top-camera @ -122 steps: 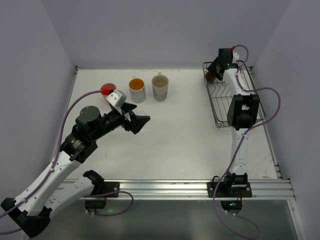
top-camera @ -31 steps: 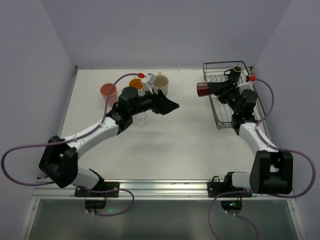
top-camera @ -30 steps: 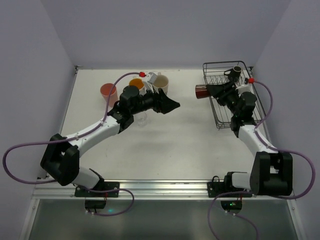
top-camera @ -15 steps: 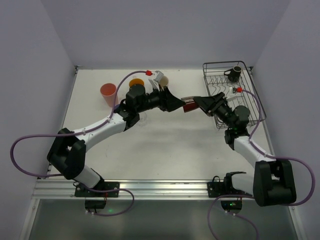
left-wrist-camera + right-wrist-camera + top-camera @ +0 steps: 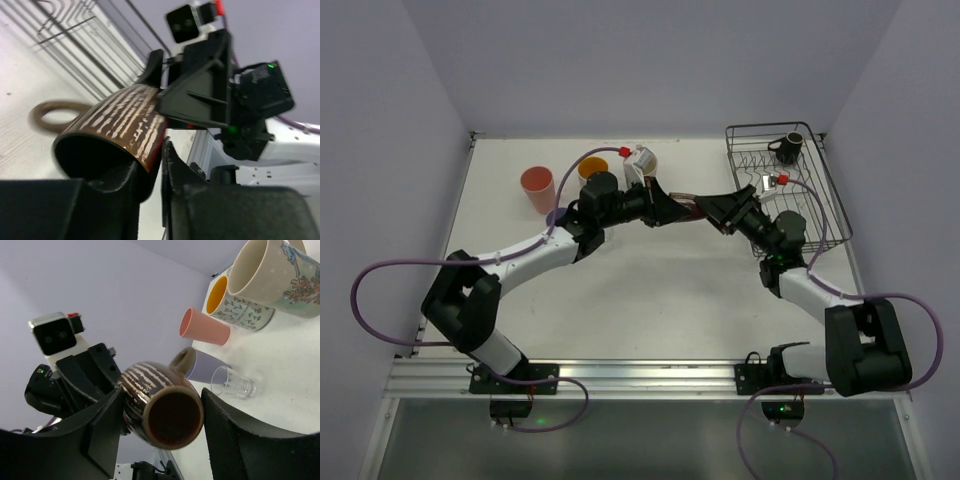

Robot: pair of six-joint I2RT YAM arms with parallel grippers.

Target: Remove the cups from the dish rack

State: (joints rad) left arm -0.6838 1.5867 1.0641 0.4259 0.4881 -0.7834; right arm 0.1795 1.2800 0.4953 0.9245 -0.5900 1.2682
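- Over the middle of the table (image 5: 650, 300), we have the dark brown striped mug (image 5: 692, 207) hanging in the air between both arms, left of the dish rack (image 5: 832, 215) and not touching it.
- Our right gripper (image 5: 162, 400) is clamped across the mug's body, a finger on each side.
- Our left gripper (image 5: 150, 162) pinches the mug's wall at the rim, one finger inside the mouth and one outside.
- At the far left, the salmon tumbler (image 5: 537, 187), dotted mug (image 5: 592, 168) and cream mug (image 5: 646, 160) stand upright, with a clear glass (image 5: 232, 384) near them.
- A second dark mug (image 5: 787, 148) sits at the rack's far end.
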